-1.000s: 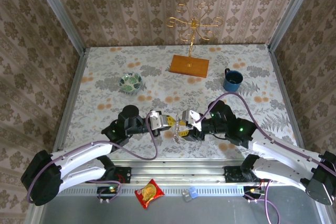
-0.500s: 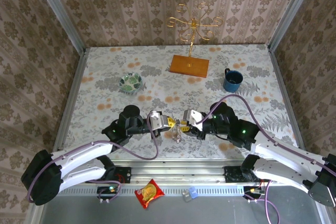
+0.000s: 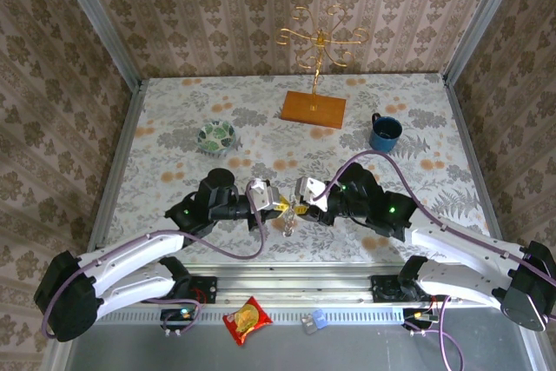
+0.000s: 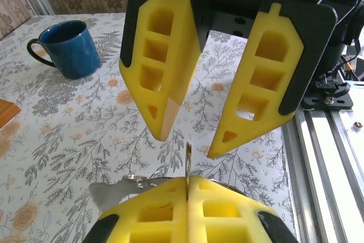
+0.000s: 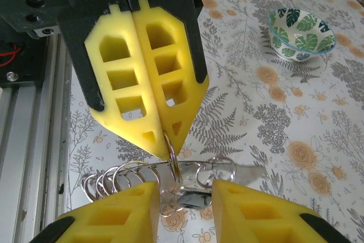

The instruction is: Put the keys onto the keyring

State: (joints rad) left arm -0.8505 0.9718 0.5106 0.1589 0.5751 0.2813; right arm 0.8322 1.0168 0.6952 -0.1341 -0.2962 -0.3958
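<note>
My left gripper (image 3: pixel 280 206) is shut on the keyring (image 5: pixel 173 151), pinching the edge of its thin metal ring (image 4: pixel 188 156) between its yellow fingers (image 4: pixel 187 181). Several linked wire rings (image 5: pixel 114 179) and a flat silver blade (image 5: pixel 250 172), apparently one of the keys, hang from it well above the table. My right gripper (image 3: pixel 302 197) faces the left one tip to tip. It is open, and its fingers (image 5: pixel 116 214) stand on either side of the hanging bunch without touching it. From above, the bunch (image 3: pixel 288 220) dangles between both grippers.
A leaf-patterned bowl (image 3: pixel 216 136) sits at the back left. A blue mug (image 3: pixel 385 132) stands at the back right. The gold wire stand (image 3: pixel 314 67) on its wooden base is at the far middle. A red snack packet (image 3: pixel 248 319) lies below the table's front rail (image 4: pixel 330 140).
Only the right gripper has shifted slightly away from the near edge. The right gripper has closed in on the left one, and its jaws are narrower than a second ago. The left grip is unchanged.
</note>
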